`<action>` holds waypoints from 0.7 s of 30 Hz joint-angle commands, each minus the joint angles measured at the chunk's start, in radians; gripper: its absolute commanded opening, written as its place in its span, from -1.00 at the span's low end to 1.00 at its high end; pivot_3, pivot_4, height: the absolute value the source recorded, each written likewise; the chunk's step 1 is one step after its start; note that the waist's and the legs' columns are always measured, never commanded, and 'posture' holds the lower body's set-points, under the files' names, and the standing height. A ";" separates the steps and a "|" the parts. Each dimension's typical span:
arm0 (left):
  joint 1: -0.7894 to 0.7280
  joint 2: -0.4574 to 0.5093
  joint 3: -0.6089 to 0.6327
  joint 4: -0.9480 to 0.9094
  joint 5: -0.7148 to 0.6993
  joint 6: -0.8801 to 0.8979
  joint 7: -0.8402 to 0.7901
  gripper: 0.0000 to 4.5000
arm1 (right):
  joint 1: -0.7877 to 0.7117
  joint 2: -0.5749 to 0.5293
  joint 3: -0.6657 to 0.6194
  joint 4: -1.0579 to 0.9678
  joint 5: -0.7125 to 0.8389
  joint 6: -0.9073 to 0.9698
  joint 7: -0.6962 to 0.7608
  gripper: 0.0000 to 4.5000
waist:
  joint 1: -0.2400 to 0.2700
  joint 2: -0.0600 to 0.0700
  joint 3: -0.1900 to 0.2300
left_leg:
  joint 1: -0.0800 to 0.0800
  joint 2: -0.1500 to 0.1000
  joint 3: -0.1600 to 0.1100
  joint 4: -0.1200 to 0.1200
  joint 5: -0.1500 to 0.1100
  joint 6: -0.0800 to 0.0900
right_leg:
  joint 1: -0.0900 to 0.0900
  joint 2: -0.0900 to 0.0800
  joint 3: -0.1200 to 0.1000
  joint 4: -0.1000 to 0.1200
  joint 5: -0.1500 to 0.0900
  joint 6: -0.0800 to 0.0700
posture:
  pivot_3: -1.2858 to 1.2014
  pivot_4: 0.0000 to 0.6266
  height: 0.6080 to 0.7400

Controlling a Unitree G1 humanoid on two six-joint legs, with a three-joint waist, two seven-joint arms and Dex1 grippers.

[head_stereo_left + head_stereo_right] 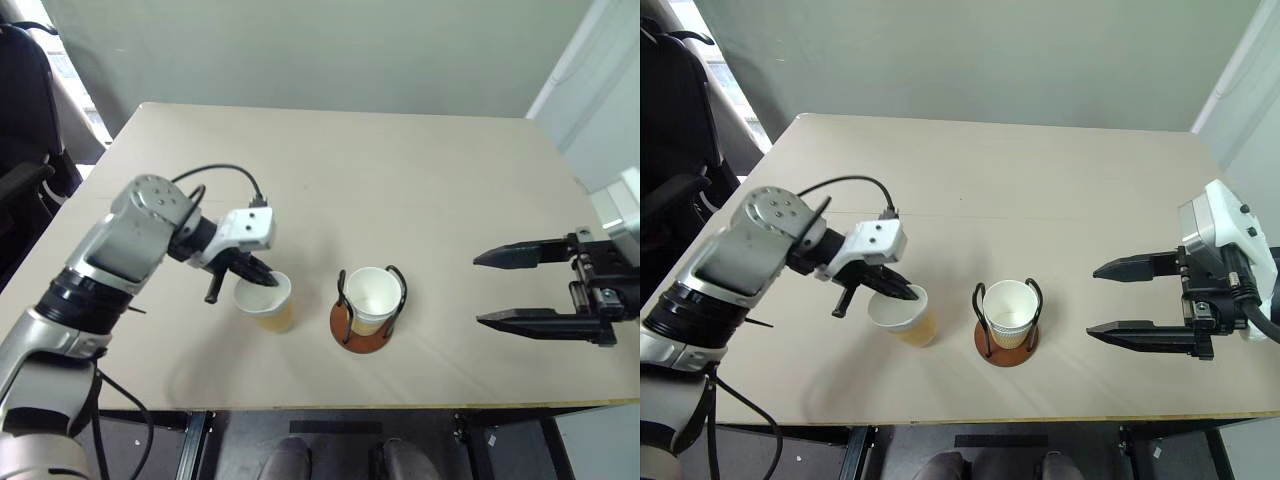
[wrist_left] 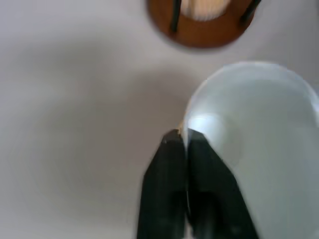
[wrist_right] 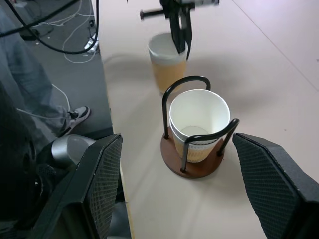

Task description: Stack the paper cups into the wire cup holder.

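Left gripper (image 1: 268,278) was pinched on the rim of a loose paper cup (image 1: 267,303) held tilted a little above the table (image 1: 420,190) just left of the wire cup holder (image 1: 367,320), which held cups (image 1: 371,298), while the right gripper (image 1: 500,288) hung spread and empty, well to the right.

We see the reddish-brown disc base of the black wire cup holder (image 2: 202,31) blurred, cut by the edge, the white-rimmed tan paper cup (image 2: 259,149) likewise.
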 commanded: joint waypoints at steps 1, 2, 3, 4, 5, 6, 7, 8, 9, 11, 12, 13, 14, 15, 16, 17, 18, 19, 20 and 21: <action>-0.091 0.052 0.006 0.073 -0.072 -0.090 -0.044 -0.99 | 0.006 -0.025 -0.068 -0.005 0.024 -0.014 -0.009 0.59 | 0.000 0.000 0.000 | 0.000 0.000 0.000 0.000 0.000 0.000 | 0.000 0.000 0.000 0.000 0.000 0.000 | 0.03 -0.52 1.00; -0.138 0.050 0.001 0.111 -0.100 -0.115 -0.044 -0.99 | 0.004 -0.027 -0.078 -0.001 0.035 -0.013 -0.012 0.59 | 0.000 0.000 0.000 | 0.000 0.000 0.000 0.000 0.000 0.000 | 0.000 0.000 0.000 0.000 0.000 0.000 | 0.03 -0.52 1.00; -0.205 0.035 -0.003 0.163 -0.127 -0.141 -0.044 -0.99 | 0.001 -0.030 -0.088 0.004 0.049 -0.012 -0.012 0.59 | 0.000 0.000 0.000 | 0.000 0.000 0.000 0.000 0.000 0.000 | 0.000 0.000 0.000 0.000 0.000 0.000 | 0.03 -0.52 1.00; -0.270 0.019 -0.016 0.214 -0.157 -0.164 -0.044 -0.99 | -0.003 -0.033 -0.092 0.008 0.057 -0.016 -0.013 0.59 | 0.003 0.000 0.000 | 0.000 0.000 0.000 0.000 0.000 0.000 | 0.000 0.000 0.000 0.000 0.000 0.000 | 0.03 -0.52 1.00; -0.337 0.002 -0.038 0.259 -0.200 -0.187 -0.044 -0.99 | -0.005 -0.036 -0.091 0.010 0.062 -0.020 -0.014 0.59 | 0.009 -0.001 0.001 | -0.001 0.000 -0.001 0.000 0.000 0.000 | 0.000 0.000 0.000 -0.001 0.000 0.001 | 0.03 -0.52 1.00; -0.392 -0.009 -0.066 0.290 -0.245 -0.208 -0.044 -0.99 | -0.003 -0.037 -0.091 0.010 0.063 -0.026 -0.014 0.59 | 0.011 -0.001 0.001 | -0.002 0.000 -0.001 0.001 0.000 0.001 | 0.000 0.000 -0.001 -0.001 0.000 0.001 | 0.03 -0.52 1.00; -0.439 -0.017 -0.105 0.304 -0.306 -0.230 -0.044 -0.99 | 0.000 -0.037 -0.086 0.009 0.059 -0.033 -0.016 0.59 | 0.012 -0.001 0.000 | -0.003 0.000 -0.001 0.001 -0.001 0.002 | 0.000 -0.001 0.000 -0.002 0.001 0.001 | 0.03 -0.52 1.00; -0.478 -0.024 -0.139 0.310 -0.367 -0.247 -0.044 -0.99 | 0.004 -0.038 -0.083 0.007 0.056 -0.039 -0.019 0.59 | 0.013 -0.001 0.000 | -0.003 -0.001 -0.001 0.002 -0.001 0.003 | 0.000 -0.001 0.000 -0.002 0.001 0.001 | 0.03 -0.52 1.00; -0.517 -0.036 -0.173 0.313 -0.435 -0.258 -0.044 -0.99 | 0.008 -0.037 -0.079 0.004 0.052 -0.044 -0.022 0.59 | 0.013 -0.001 0.000 | -0.003 -0.002 0.000 0.002 -0.002 0.004 | 0.000 -0.002 0.000 -0.003 0.001 0.001 | 0.03 -0.52 1.00; -0.604 -0.089 -0.239 0.337 -0.561 -0.281 -0.044 -0.99 | 0.019 -0.032 -0.082 -0.005 0.050 -0.051 -0.033 0.59 | 0.014 -0.001 0.000 | -0.004 -0.002 0.000 0.002 -0.003 0.006 | 0.001 -0.004 0.001 -0.002 0.001 0.003 | 0.03 -0.52 1.00; -0.632 -0.104 -0.267 0.349 -0.601 -0.290 -0.044 -0.99 | 0.022 -0.032 -0.082 -0.008 0.051 -0.054 -0.038 0.59 | 0.016 -0.001 0.000 | -0.004 -0.003 0.001 0.002 -0.004 0.007 | 0.000 -0.003 0.000 -0.002 0.001 0.005 | 0.03 -0.52 1.00; -0.654 -0.117 -0.295 0.362 -0.629 -0.302 -0.044 -0.99 | 0.024 -0.031 -0.079 -0.011 0.053 -0.057 -0.045 0.59 | 0.015 -0.001 0.001 | -0.006 -0.003 0.000 0.003 -0.004 0.007 | 0.000 -0.004 0.000 -0.002 0.002 0.006 | 0.03 -0.52 1.00; -0.673 -0.133 -0.334 0.366 -0.649 -0.321 -0.044 -0.99 | 0.026 -0.030 -0.082 -0.014 0.057 -0.055 -0.060 0.59 | 0.015 -0.001 0.001 | -0.007 -0.003 0.001 0.003 -0.004 0.007 | 0.000 -0.003 0.001 -0.003 0.002 0.007 | 0.03 -0.52 1.00; -0.687 -0.155 -0.386 0.357 -0.661 -0.351 -0.044 -0.99 | 0.032 -0.027 -0.092 -0.025 0.070 -0.047 -0.079 0.59 | 0.015 0.000 0.001 | -0.008 -0.003 0.002 0.003 -0.004 0.008 | -0.001 -0.004 0.001 -0.003 0.002 0.008 | 0.03 -0.52 1.00; -0.697 -0.168 -0.427 0.351 -0.672 -0.375 -0.044 -0.99 | 0.036 -0.026 -0.099 -0.032 0.081 -0.042 -0.094 0.59 | 0.013 0.000 0.001 | -0.008 -0.002 0.001 0.004 -0.004 0.008 | -0.001 -0.005 0.002 -0.004 0.003 0.010 | 0.03 -0.52 1.00; -0.702 -0.183 -0.462 0.346 -0.682 -0.395 -0.044 -0.99 | 0.043 -0.024 -0.110 -0.044 0.096 -0.037 -0.109 0.59 | 0.013 0.000 0.001 | -0.009 -0.003 0.004 0.003 -0.005 0.008 | -0.001 -0.004 0.003 -0.005 0.003 0.010 | 0.03 -0.52 1.00; -0.702 -0.203 -0.500 0.351 -0.665 -0.429 -0.044 -0.99 | 0.055 -0.022 -0.126 -0.058 0.113 -0.028 -0.127 0.59 | 0.015 0.001 0.001 | -0.009 -0.003 0.005 0.005 -0.005 0.009 | -0.001 -0.005 0.002 -0.005 0.003 0.011 | 0.03 -0.52 1.00; -0.701 -0.217 -0.530 0.360 -0.650 -0.456 -0.044 -0.99 | 0.066 -0.023 -0.140 -0.068 0.126 -0.021 -0.141 0.59 | 0.013 0.001 0.002 | -0.010 -0.003 0.004 0.006 -0.005 0.009 | -0.001 -0.006 0.003 -0.004 0.003 0.013 | 0.03 -0.52 1.00; -0.702 -0.225 -0.554 0.368 -0.643 -0.477 -0.044 -0.99 | 0.074 -0.025 -0.149 -0.075 0.138 -0.017 -0.155 0.59 | 0.015 0.001 0.002 | -0.010 -0.004 0.005 0.007 -0.005 0.010 | -0.001 -0.004 0.003 -0.004 0.003 0.014 | 0.03 -0.52 1.00; -0.703 -0.228 -0.574 0.374 -0.643 -0.490 -0.044 -0.99 | 0.080 -0.029 -0.157 -0.079 0.150 -0.014 -0.167 0.59 | 0.016 0.001 0.002 | -0.010 -0.004 0.004 0.009 -0.006 0.011 | -0.001 -0.005 0.004 -0.003 0.003 0.015 | 0.03 -0.52 1.00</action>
